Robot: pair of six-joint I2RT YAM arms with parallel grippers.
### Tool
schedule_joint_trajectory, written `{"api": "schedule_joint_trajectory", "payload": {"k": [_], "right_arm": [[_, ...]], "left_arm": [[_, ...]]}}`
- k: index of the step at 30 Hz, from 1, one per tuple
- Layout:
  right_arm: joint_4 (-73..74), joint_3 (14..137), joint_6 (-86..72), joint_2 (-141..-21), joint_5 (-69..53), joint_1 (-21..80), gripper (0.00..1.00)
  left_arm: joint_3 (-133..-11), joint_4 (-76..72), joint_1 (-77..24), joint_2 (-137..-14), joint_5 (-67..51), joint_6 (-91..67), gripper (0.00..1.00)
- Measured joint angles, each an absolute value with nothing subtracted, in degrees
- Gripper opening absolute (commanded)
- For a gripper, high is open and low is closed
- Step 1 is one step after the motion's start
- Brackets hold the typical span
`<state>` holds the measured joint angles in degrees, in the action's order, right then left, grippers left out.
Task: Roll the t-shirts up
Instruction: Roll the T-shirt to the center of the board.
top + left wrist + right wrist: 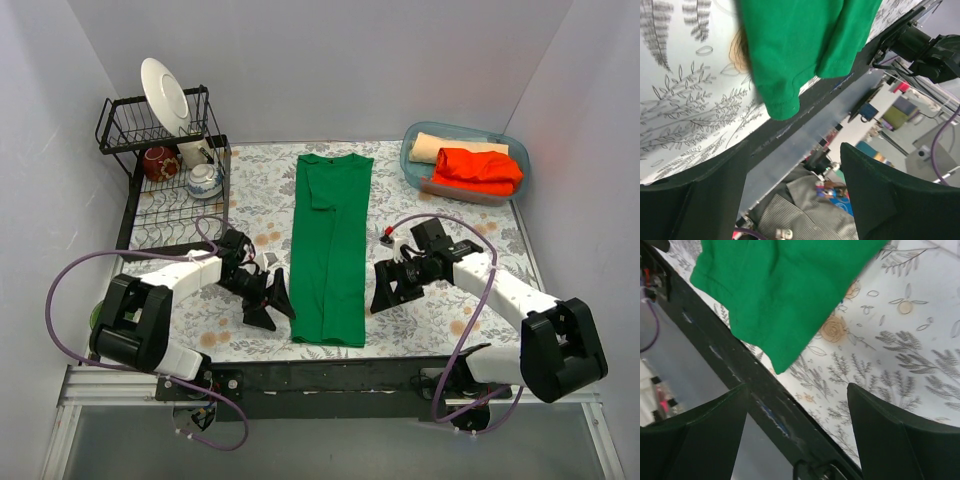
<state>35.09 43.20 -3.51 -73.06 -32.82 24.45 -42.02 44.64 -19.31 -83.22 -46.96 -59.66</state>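
Observation:
A bright green t-shirt [332, 250], folded lengthwise into a long strip, lies flat in the middle of the table with its hem toward the front edge. My left gripper [272, 303] stands open just left of the hem, touching nothing. In the left wrist view the shirt's near corner [805, 50] lies beyond the left gripper [795, 190]. My right gripper [388, 290] stands open just right of the strip. The right wrist view shows the other hem corner [785, 295] ahead of the right gripper [797, 425]. An orange-red t-shirt [478, 170] and a tan one [445, 148] lie rolled in a bin.
The blue plastic bin [415, 165] sits at the back right. A black dish rack [150, 215] with a white plate [165, 95] and bowls stands at the back left. A small red cable plug on my right gripper shows right of the shirt. A black rail [330, 375] runs along the front edge.

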Motion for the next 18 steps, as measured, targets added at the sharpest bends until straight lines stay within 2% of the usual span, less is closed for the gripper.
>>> {"api": "schedule_joint_trajectory", "payload": {"k": [7, 11, 15, 18], "right_arm": [[27.09, 35.27, -11.31, -73.41, -38.94, 24.43, 0.81], [23.81, 32.21, -14.41, -75.66, -40.07, 24.43, 0.78], [21.23, 29.91, -17.08, -76.99, -41.43, 24.38, 0.76], [19.86, 29.43, -18.2, -77.19, -42.15, 24.14, 0.76]], "left_arm": [[-36.91, 36.29, -19.31, -82.19, -49.32, -65.54, 0.56], [-36.03, 32.1, -19.31, -83.09, -49.84, -67.42, 0.42], [-34.28, 28.25, -19.31, -85.27, -50.94, -69.28, 0.41], [-33.04, 27.07, -19.88, -87.07, -51.09, -70.37, 0.44]]}}
